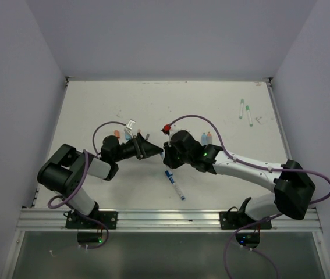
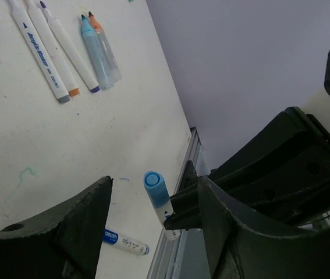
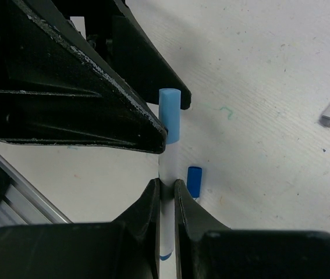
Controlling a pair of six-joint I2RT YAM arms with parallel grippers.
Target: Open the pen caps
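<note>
Right gripper [image 3: 165, 195] clamps pen [image 3: 167, 161]; left gripper [image 2: 156, 189] agape around light-blue cap [image 2: 152, 180] (cap on)

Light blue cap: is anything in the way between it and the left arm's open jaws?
Nothing visible is. The light blue cap stands in the gap between the open jaws of the left gripper, with space on each side. The right gripper holds the pen lower down, on its white barrel, clear of the cap.

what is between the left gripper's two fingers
The light blue cap of the pen clamped by the right gripper, standing in the gap of the open left gripper; clearest in the left wrist view.
</note>
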